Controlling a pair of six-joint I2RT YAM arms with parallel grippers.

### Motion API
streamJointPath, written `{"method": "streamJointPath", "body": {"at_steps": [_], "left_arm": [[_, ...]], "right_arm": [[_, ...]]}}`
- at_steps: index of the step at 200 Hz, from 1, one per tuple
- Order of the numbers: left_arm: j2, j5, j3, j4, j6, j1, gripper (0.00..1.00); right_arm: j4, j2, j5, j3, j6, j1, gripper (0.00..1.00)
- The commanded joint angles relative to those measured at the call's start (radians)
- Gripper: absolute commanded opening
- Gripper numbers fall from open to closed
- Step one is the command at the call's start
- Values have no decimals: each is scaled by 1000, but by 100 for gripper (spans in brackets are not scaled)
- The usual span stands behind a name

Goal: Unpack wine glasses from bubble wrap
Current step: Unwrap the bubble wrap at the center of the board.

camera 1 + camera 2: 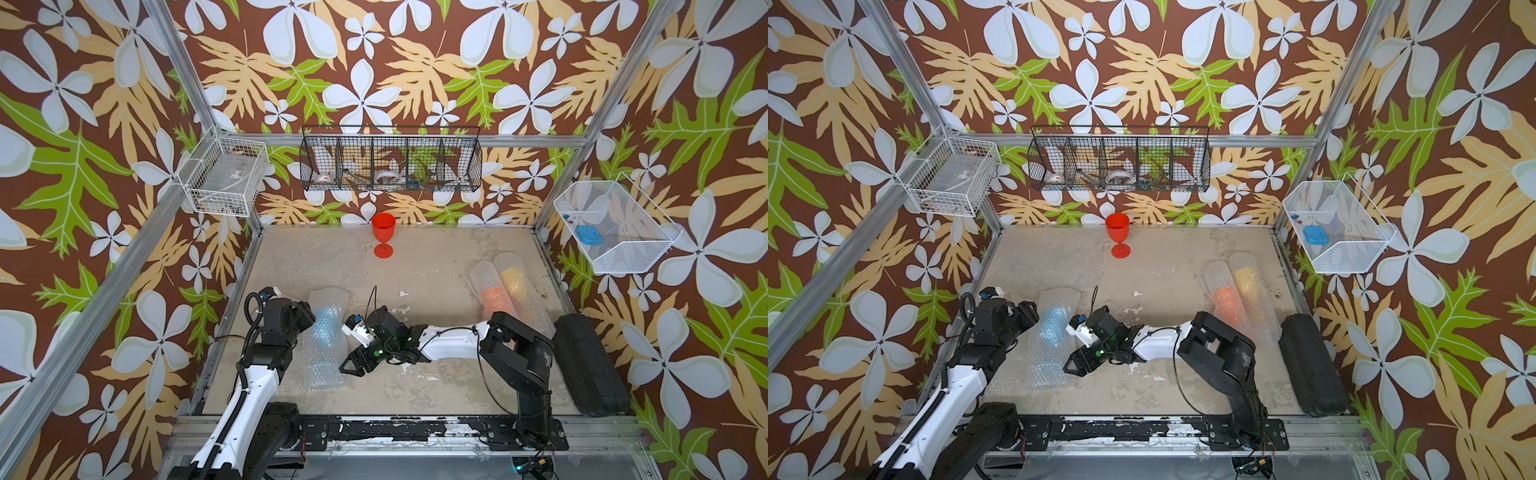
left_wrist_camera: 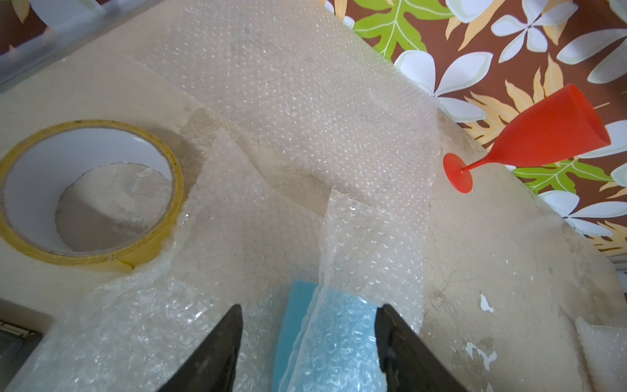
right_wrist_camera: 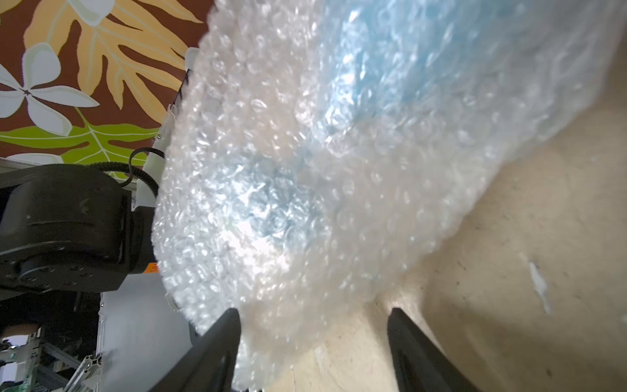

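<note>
A bare red wine glass stands upright at the back of the table. Near the left arm lies a light blue wine glass, rolled in bubble wrap. My left gripper is open, its fingers either side of the wrapped blue wine glass. At the lower end of the same roll my right gripper is open, with the wrap's edge lying between its fingers. On the right lie wrapped orange and yellow wine glasses. A flat bubble sheet covers the back left.
A yellowish tape roll lies beside the blue roll in the left wrist view. A black case lies along the table's right edge. Wire baskets hang on the left wall, back wall and right wall.
</note>
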Motion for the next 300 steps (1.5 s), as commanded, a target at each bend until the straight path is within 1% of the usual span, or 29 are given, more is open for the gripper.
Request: {"method": "streamJointPath", "body": {"at_steps": [1,39,79,122,154,178,189,211,242,260,300], "left_arm": [[34,39,1,7,13,0,67],[55,83,-5,11,3,1,69],[70,137,-16,29,-15,0,69],[67,275,-7,47,-92,0,67],[30,292,5,34,-122,0,65],[17,335,-5,52,-174,-9,64],[21,331,-12,65,-200,-47,63],[42,269,-9,94,-233,-168,63],[92,206,18,143,-267,-289,63],[138,176,42,170,-276,-352,63],[272,157,92,244,-284,-472,64]], "right_arm": [[-3,-51,9,-37,-28,-13,72],[25,-105,11,-111,-12,-50,73],[34,-133,24,-156,-14,-87,73],[28,-166,35,-186,-28,-134,73],[24,-186,41,-210,-38,-175,73],[29,-204,41,-237,-42,-212,73],[30,-213,41,-248,-43,-230,73],[26,-232,40,-267,-50,-271,73],[7,-273,52,-289,-62,-316,73],[-2,-291,58,-303,-69,-341,73],[-24,-339,70,-330,-80,-393,73]]}}
